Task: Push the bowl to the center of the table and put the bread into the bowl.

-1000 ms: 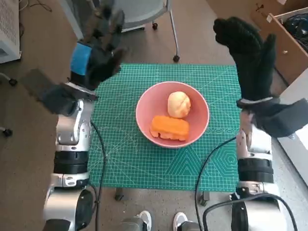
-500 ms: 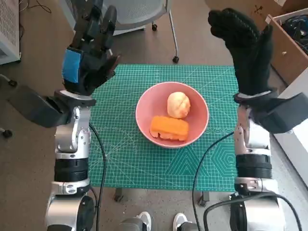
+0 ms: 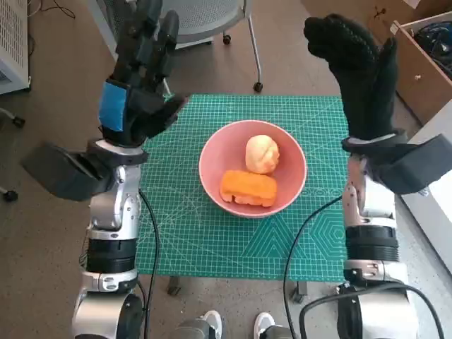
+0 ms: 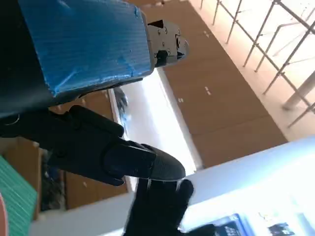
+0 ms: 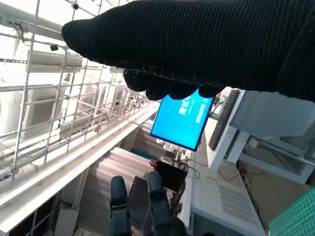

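While both arms were raised above the table, the pink bowl [image 3: 253,168] stood near the middle of the green cutting mat [image 3: 212,240] that covered the table. Inside the bowl lay two pieces of bread: a round pale bun [image 3: 262,153] on the far side and an orange oblong loaf [image 3: 248,187] on the near side, the two touching each other.

The left hand [image 3: 139,85], with blue tape on its back, was held up over the far left corner of the mat. Its fingers [image 3: 148,32] pointed up and away from the robot, a little apart from each other, and it held nothing. The right hand [image 3: 357,63], in the black glove, was lifted at the far right edge of the mat; its fingers were stretched upward and only bent at the tips, with nothing between them. Neither hand touched the bowl or the bread.

From the left wrist view, the taped back [image 4: 83,42] filled the upper part, and the gloved hand showed small beyond it. From the right wrist view, a blue screen [image 5: 182,120] was seen in the room behind.

Beyond the mat, an office chair [image 3: 205,18] stood on the floor.
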